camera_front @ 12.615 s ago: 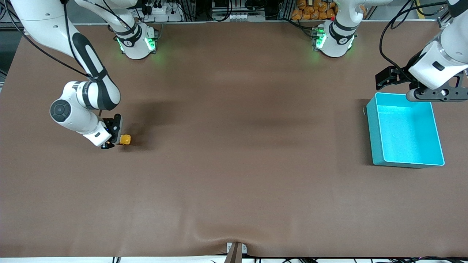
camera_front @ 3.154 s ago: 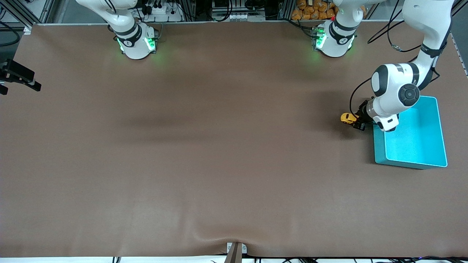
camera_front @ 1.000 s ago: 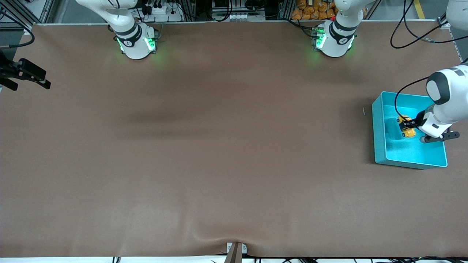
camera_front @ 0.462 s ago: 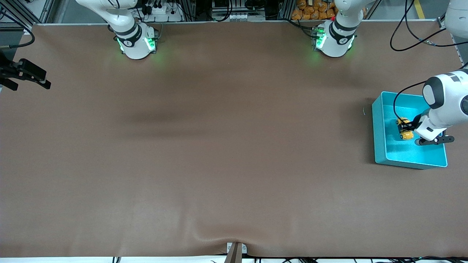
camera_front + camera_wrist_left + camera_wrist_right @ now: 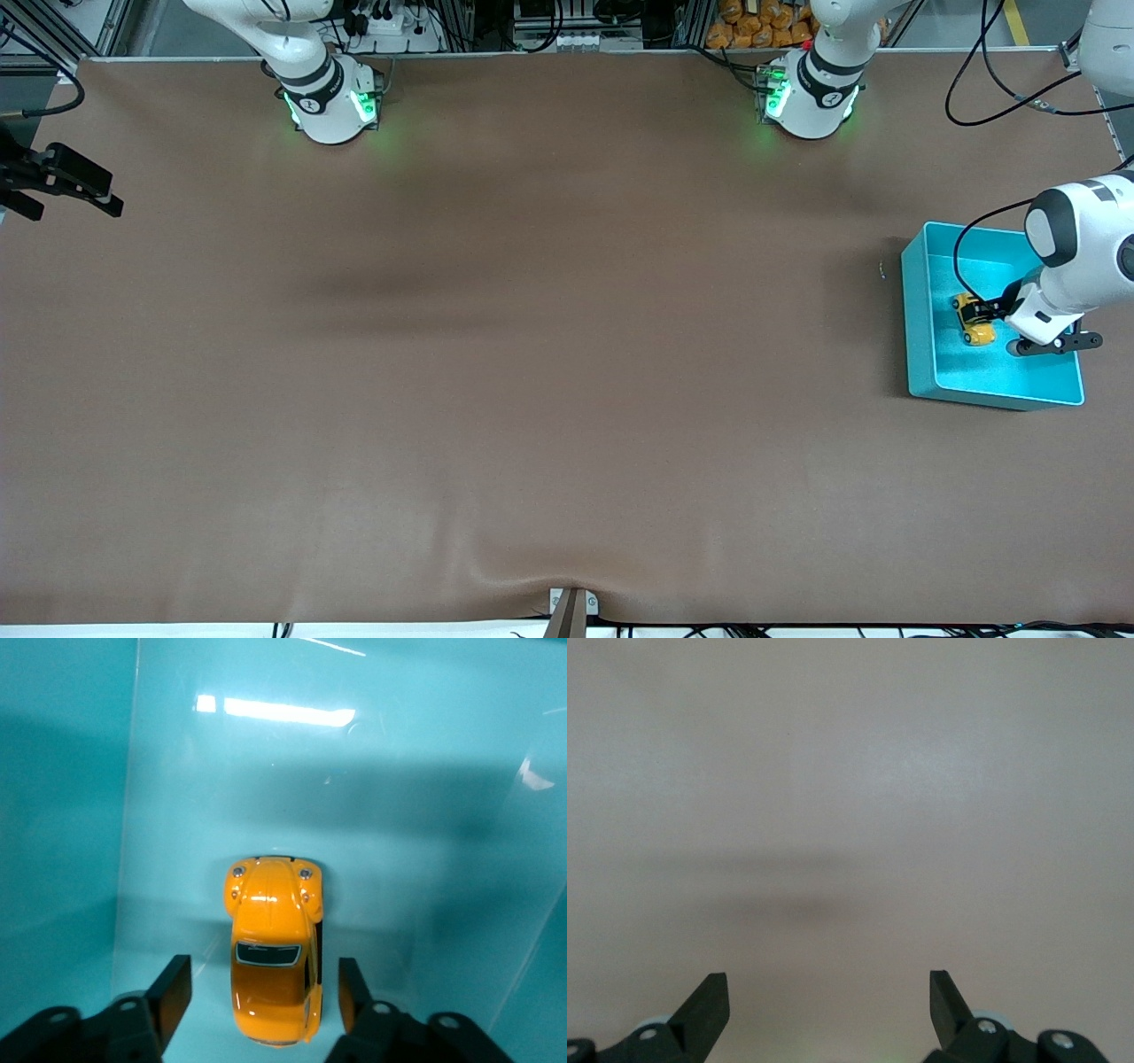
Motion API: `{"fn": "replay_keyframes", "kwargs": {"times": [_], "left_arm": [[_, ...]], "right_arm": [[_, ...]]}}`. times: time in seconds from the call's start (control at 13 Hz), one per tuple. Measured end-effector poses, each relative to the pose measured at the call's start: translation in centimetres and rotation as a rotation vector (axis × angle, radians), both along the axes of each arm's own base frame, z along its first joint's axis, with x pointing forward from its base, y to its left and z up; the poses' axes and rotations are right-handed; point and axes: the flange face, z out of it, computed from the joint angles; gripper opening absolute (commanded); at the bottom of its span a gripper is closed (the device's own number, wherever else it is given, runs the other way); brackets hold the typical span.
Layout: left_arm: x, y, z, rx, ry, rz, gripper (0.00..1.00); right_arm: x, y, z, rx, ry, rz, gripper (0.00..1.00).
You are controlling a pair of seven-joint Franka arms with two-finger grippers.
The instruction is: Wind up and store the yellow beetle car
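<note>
Left wrist view — yellow beetle car (image 5: 273,948), glossy, dark windows, between open left gripper (image 5: 264,992) fingers.

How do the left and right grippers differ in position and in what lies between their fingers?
The left gripper is down inside the turquoise plastic bin, straddling the small yellow beetle car; the right gripper waits over bare brown table with nothing between its fingers. Both are open.
</note>
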Motion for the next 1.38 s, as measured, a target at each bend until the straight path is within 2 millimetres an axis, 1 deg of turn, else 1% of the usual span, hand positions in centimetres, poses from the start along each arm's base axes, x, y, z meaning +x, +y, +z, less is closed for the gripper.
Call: {"fn": "replay_keyframes", "kwargs": {"times": [0.15,0.31,0.46,0.62,0.69,0.77,0.85,1.0,1.15,1.23,1.31,1.38], "left_arm": [[0.5,0.0,0.5,0.005,-0.015,0.005,1.0],[1.4,-0.1,1.5,0.014,-0.044,0.01,1.0],[2.4,-0.6,3.7,0.029,-0.082,0.0,1.0],[3.0,-1.7,6.8,0.042,-0.088,-0.019,1.0],[3.4,-2.8,8.7,0.047,-0.069,-0.031,1.0],[3.9,-4.2,11.2,0.052,-0.037,-0.046,1.0],[4.5,-6.0,14.2,0.056,-0.001,-0.061,1.0],[5.9,-10.2,21.8,0.025,0.039,-0.065,1.0],[6.8,-14.1,29.2,-0.041,0.011,-0.07,1.0],[6.9,-15.6,31.9,-0.057,-0.012,-0.082,1.0],[6.9,-16.9,33.9,-0.062,-0.034,-0.099,1.0],[6.8,-18.2,35.2,-0.06,-0.051,-0.117,1.0]], "right_arm": [[0.0,0.0,0.0,0.0,0.0,0.0,1.0],[0.0,0.0,0.0,0.0,0.0,0.0,1.0],[0.0,0.0,0.0,0.0,0.0,0.0,1.0],[0.0,0.0,0.0,-0.001,0.0,0.0,1.0],[0.0,0.0,0.0,-0.001,-0.001,0.0,1.0],[0.0,0.0,0.0,-0.001,-0.002,0.0,1.0],[0.0,0.0,-0.1,-0.001,-0.002,0.0,1.0],[0.0,0.0,-0.1,-0.001,-0.001,0.0,1.0],[0.0,0.0,-0.1,-0.001,-0.001,0.0,1.0],[0.0,0.0,-0.1,-0.001,-0.001,0.0,1.0],[0.0,0.0,-0.1,-0.001,-0.001,0.0,1.0],[0.0,0.0,-0.1,-0.001,-0.001,0.0,1.0]]}}
